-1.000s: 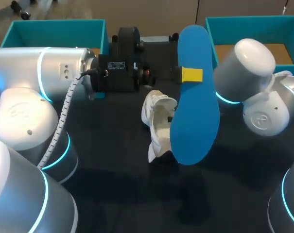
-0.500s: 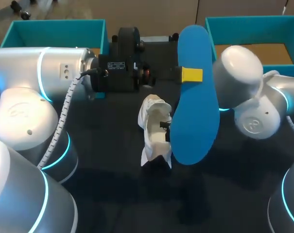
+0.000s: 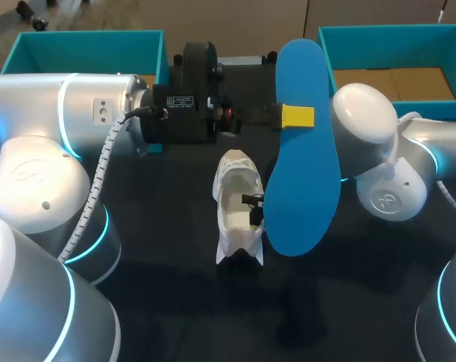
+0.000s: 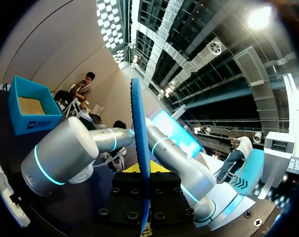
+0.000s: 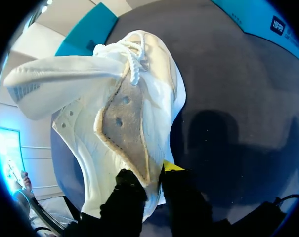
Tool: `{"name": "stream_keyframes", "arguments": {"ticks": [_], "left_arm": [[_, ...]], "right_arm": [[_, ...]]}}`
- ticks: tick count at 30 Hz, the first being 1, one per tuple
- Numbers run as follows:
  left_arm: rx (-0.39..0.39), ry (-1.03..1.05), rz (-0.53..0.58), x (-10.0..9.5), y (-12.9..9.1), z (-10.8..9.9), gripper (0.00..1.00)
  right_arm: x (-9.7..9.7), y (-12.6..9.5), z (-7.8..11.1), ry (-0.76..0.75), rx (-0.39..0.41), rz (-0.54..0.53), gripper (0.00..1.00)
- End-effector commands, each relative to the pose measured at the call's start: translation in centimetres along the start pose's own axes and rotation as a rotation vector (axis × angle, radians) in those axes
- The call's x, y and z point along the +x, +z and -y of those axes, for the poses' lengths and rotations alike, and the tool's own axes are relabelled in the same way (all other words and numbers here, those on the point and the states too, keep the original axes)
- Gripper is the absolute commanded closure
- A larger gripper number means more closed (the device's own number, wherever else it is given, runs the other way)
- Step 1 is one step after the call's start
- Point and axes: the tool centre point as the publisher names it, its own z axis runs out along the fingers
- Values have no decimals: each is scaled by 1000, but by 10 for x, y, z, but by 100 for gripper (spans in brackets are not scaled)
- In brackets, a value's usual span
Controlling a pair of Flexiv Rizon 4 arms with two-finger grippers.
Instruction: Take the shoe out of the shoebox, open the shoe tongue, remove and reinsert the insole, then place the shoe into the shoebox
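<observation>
l tool pinching blue insole upright; r tool pinching white shoe wall, on table.

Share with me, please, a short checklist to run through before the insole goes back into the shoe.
1. Left end effector shut on the insole: ok.
2. Right end effector shut on the shoe, its side wall between the fingers: ok.
3. Shoe's opening exposed from above: ok, its inside shows in the head view.
4. Insole lined up with that opening: not ok, it shows beside the shoe.
5. Insole's toe end matched to the shoe's toe: cannot tell.
</observation>
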Motion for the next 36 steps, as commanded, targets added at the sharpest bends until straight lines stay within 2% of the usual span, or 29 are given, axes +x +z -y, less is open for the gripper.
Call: {"name": "stream_keyframes", "arguments": {"ticks": [1,4,12,19,23,36], "left_arm": [[3,0,2,0,1,-2,100],[3,0,2,0,1,-2,100],[3,0,2,0,1,-2,100],[3,0,2,0,1,-2,100],[3,0,2,0,1,-2,100],[3,0,2,0,1,-2,100]], "right_arm": [[2,-11,0,-4,-2,-10,15],[6,-23,-3,-8,-5,-26,0],[15,-55,-11,-28,-42,-172,0],[14,-78,-21,-52,-32,-332,0],[17,-88,-27,-130,-16,-438,0],[17,-88,-27,-130,-16,-438,0]]}}
